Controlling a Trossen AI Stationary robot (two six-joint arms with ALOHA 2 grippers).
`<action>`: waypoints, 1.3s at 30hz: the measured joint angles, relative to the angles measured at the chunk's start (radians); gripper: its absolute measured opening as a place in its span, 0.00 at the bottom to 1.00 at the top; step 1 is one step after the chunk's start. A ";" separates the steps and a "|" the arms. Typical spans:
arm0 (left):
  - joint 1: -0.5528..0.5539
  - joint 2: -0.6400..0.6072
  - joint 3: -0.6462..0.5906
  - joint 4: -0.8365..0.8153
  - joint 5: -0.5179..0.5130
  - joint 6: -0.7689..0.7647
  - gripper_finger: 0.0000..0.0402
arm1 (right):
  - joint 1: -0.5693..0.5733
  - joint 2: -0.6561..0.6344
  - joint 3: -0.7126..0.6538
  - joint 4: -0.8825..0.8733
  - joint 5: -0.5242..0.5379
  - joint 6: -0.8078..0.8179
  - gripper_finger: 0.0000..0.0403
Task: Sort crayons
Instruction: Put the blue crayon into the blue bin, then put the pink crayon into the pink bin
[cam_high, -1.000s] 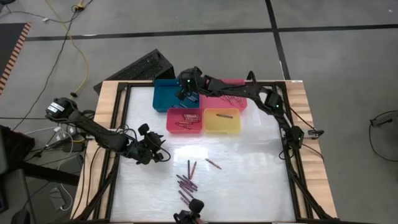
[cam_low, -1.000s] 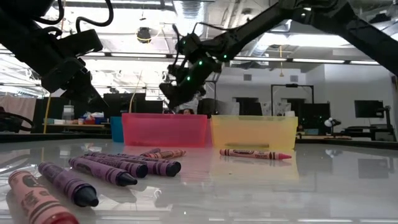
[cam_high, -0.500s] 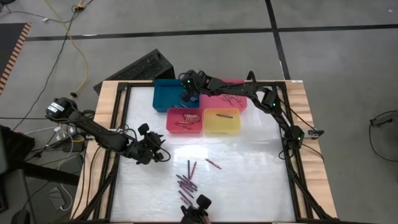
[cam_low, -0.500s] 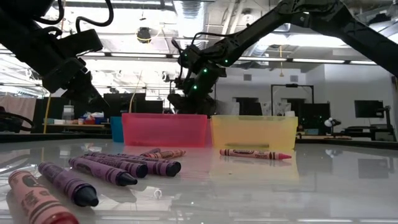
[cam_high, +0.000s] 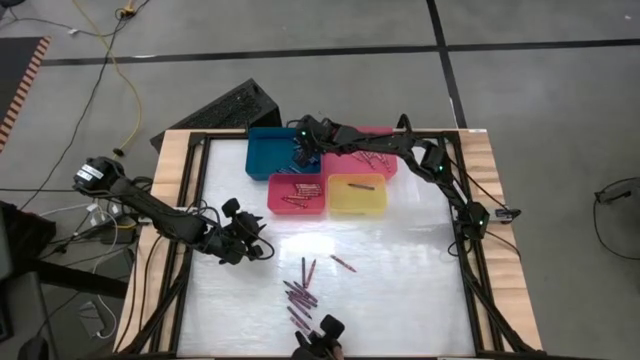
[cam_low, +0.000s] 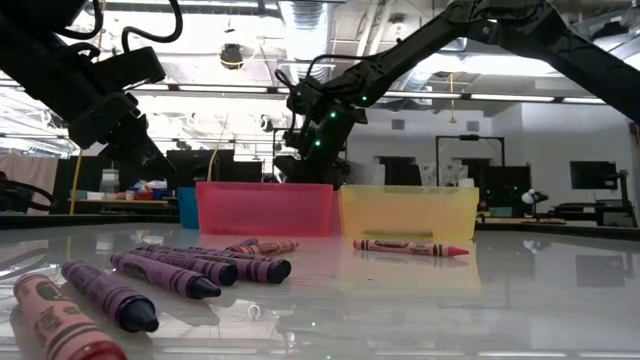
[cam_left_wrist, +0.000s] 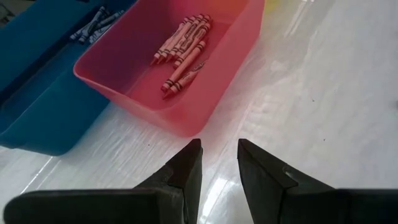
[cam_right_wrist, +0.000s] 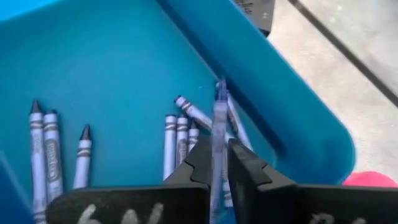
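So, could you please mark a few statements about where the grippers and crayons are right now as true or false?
1. The right gripper holds a crayon over the blue tray. True.
2. The left gripper is shut on a crayon. False: it is empty, fingers slightly apart, above the bare table.
3. The yellow tray holds one crayon. True.
4. No loose crayons are left on the table. False: a cluster of loose crayons lies near the front edge.
5. The red tray is empty. False: it holds several crayons.
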 joint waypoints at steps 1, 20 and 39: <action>0.000 0.000 0.000 0.000 0.000 0.000 0.23 | 0.000 0.000 0.000 -0.007 -0.001 0.003 0.10; 0.000 0.000 0.000 0.001 0.053 -0.001 0.23 | 0.044 -0.275 0.001 -0.177 -0.263 -0.135 0.16; 0.000 0.000 0.000 0.009 0.051 -0.015 0.23 | 0.383 -0.688 -0.325 -0.794 -0.107 0.247 0.16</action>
